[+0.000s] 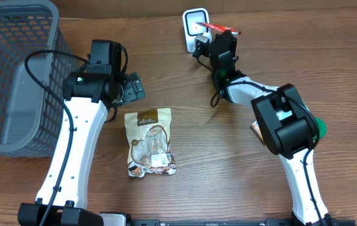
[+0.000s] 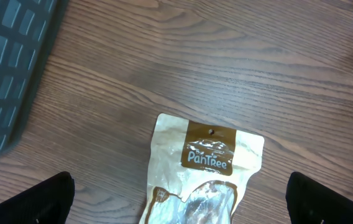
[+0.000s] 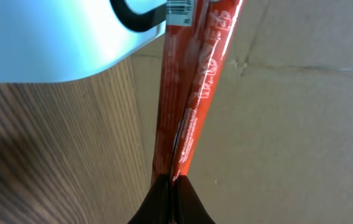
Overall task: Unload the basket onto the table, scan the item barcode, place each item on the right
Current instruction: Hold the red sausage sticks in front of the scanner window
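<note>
The right jaws were pressed together on the near end of a red packet, which reached straight out from them, its barcode label just beside the white scanner. The left jaws stood spread wide over the surface, with a brown snack pouch lying below, between them.

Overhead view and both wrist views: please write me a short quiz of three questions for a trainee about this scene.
1. True or false: the right fingers are shut on the red packet, beside the white scanner.
2. Where does the brown snack pouch lie? A: in the grey basket. B: on the table, between the arms. C: against the scanner.
3. Fill in: the left fingers stand ___, above that pouch.
Key: 1 true; 2 B; 3 open.
</note>
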